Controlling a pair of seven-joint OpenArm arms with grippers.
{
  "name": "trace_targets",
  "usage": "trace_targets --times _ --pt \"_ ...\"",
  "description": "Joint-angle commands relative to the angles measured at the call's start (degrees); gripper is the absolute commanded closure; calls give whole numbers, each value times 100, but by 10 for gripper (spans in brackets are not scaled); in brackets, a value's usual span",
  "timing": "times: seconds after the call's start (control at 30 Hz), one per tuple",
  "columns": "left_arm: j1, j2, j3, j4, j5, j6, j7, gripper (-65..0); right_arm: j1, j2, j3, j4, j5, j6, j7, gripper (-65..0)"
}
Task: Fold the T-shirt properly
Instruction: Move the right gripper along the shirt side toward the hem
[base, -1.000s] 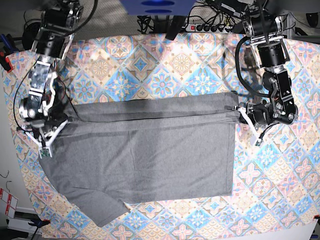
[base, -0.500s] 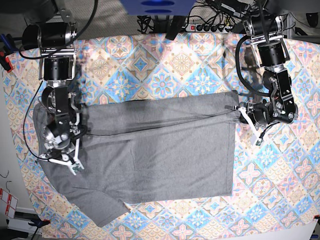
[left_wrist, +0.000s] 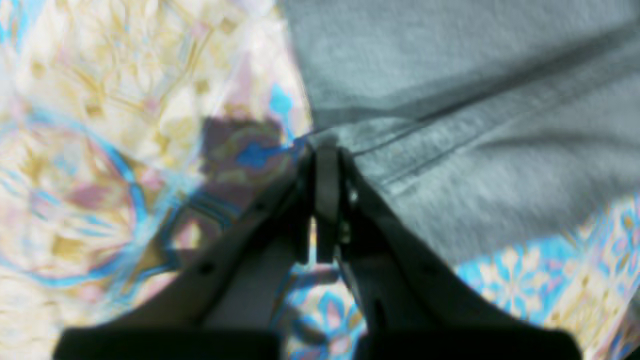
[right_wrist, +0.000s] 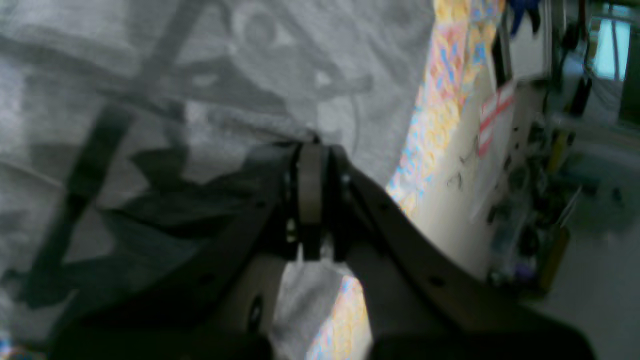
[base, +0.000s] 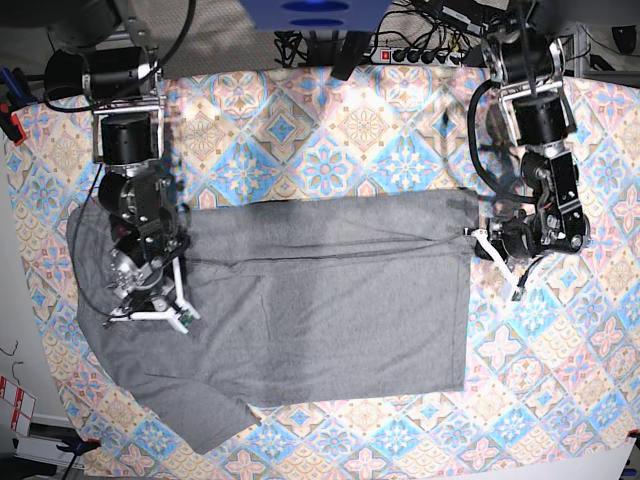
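**Right arm carries its edge inward; left arm holds the hem**

Since the earlier frames, the right arm has swung from the counter's outer edge toward the middle of the garment, dragging its pinched fold along, while the left arm has barely shifted. The T-shirt (base: 320, 300), plain heather grey, lies spread across the counter, which is covered by a patterned tablecloth (base: 330, 140) of blue, pink and yellow tiles. One sleeve points toward the near corner on the base view's left.

On that view's left, the right pincer (base: 150, 300) sits low over the grey fabric, well inside the shirt's outline. Its wrist view shows the jaws pressed together with a thin ridge of grey knit caught between the tips (right_wrist: 311, 150), and shadows of the arm fall across the cloth below. Beyond the shirt in that view, the tablecloth's edge hangs down.

On the base view's right, the left pincer (base: 478, 238) rests at the shirt's right edge, just where grey fabric meets tablecloth. Its wrist view shows the jaws closed tight on the stitched hem (left_wrist: 380, 155) at the tips (left_wrist: 326, 150), the double seam line running away from the grip. A long crease (base: 330, 250) runs across the shirt between the two arms, with a narrow band of fabric above it.
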Motion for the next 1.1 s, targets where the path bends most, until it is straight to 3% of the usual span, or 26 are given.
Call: trace_targets --times 0.0,0.27,0.37,0.53,0.93,1.07 --pt "-218 -57 -9 -186 -54 11 -158 0 178 73 21 78 -198 -88 152 -7" --pt "-482 -65 308 -626 -71 73 -422 0 345 -288 48 69 -655 -97 345 -9" --pt "-596 -57 290 -626 -71 81 -422 0 345 -297 48 61 -655 -97 354 -9" --pt "-605 -101 299 -626 -71 407 -422 0 424 -297 12 -106 -655 -97 363 -10" --pt "-306 -189 290 -626 -80 407 -431 0 688 -305 4 -599 -655 -97 653 -10" --pt "-288 -189 290 -626 -80 407 -431 0 706 -455 4 -608 -664 -97 820 -10"
